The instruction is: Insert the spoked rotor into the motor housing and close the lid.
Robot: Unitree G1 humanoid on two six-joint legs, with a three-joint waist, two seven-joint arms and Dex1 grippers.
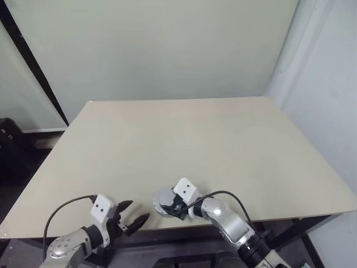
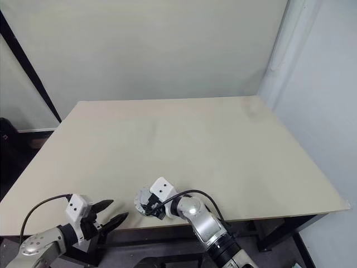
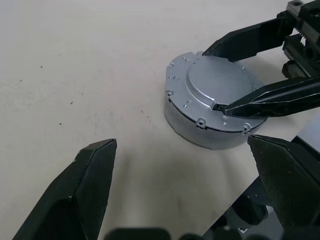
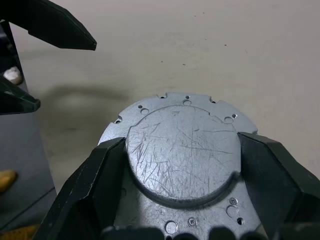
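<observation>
Motor housing (image 3: 212, 107), closed silver drum at lower centre of the head view on the tabletop (image 1: 195, 139), sits between your right gripper (image 4: 182, 165) jaws, which pinch its raised cap. Your left gripper (image 1: 133, 218) hangs beside it, jaws spread and empty, so the right arm is nearer.

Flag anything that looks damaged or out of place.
The motor housing, gripped by the right gripper, has fine scratches all over its raised top face and sits close to the table's near edge. Nothing else stands out.
</observation>
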